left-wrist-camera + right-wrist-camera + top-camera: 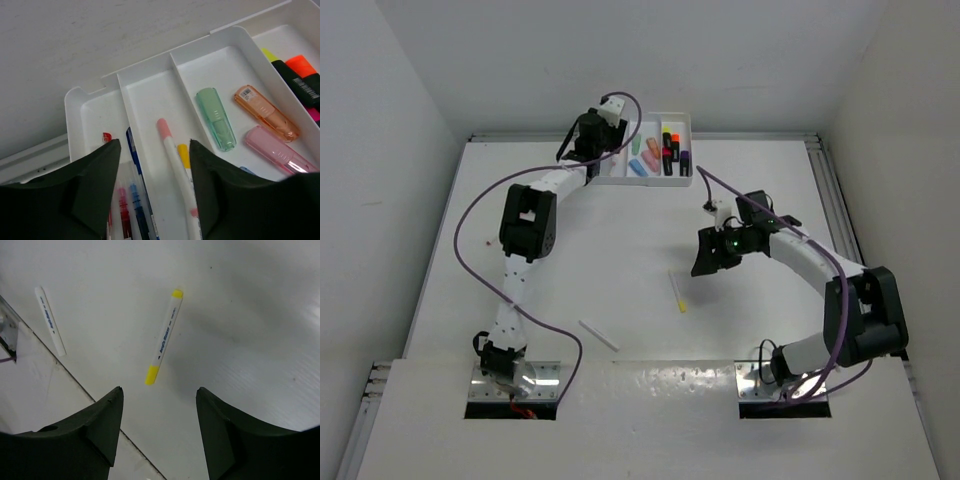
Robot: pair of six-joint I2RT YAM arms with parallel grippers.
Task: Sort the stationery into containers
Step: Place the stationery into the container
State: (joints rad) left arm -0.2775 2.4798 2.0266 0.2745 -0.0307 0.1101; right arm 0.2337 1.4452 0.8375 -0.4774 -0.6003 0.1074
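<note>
The yellow-tipped pen (677,291) (164,337) lies flat near the centre of the bench (620,260), long axis running far-to-near with a slight slant. The white pen (598,334) (50,320) lies diagonally, well apart to its near left. The right arm (800,255) arcs out from its base and folds inward, its right jaws wide and empty above the bench, with the yellow-tipped pen just ahead of the gap. The left arm (525,225) reaches to the far side with the left jaws parted, gripping nothing, over the white tray (680,118) (172,57), where a pink-tipped pen (172,160) lies lengthwise in one compartment, parallel to the dividers.
</note>
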